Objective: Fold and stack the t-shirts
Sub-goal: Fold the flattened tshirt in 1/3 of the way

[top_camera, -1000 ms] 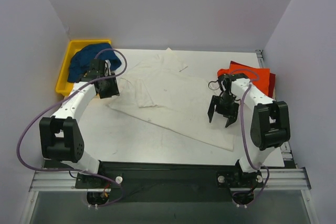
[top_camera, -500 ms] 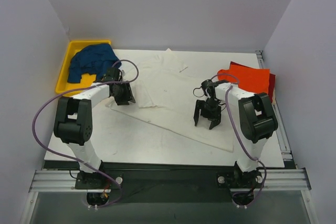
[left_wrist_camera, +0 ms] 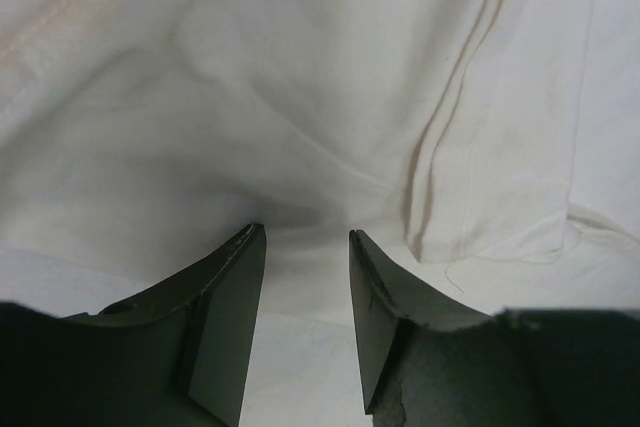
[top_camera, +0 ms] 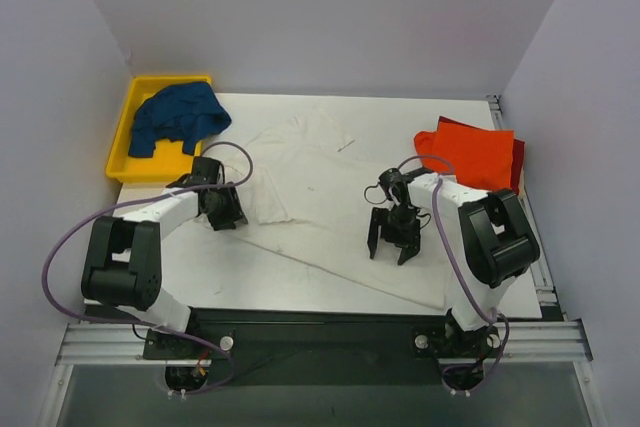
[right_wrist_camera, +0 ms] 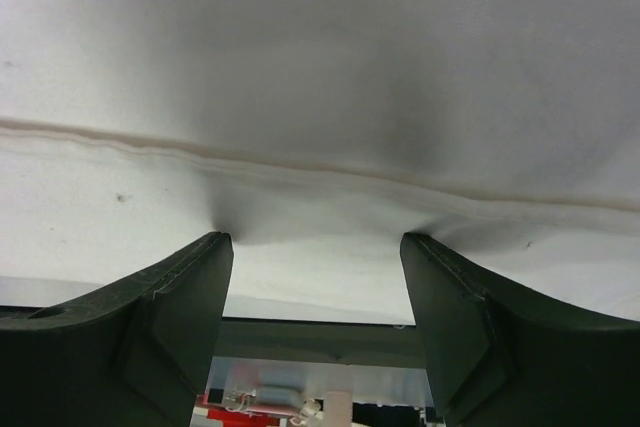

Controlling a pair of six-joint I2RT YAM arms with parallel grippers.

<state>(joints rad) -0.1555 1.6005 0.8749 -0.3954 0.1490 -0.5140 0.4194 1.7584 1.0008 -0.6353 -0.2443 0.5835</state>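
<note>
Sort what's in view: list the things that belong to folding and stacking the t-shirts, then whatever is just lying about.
Job: off-white t-shirt; orange-red t-shirt; dark red t-shirt showing at its right edge; dark blue t-shirt.
Lying about: yellow bin.

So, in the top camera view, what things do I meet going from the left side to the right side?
Yellow bin → left gripper → right gripper → orange shirt. The white shirt reaches both grippers, so it has no clear place.
</note>
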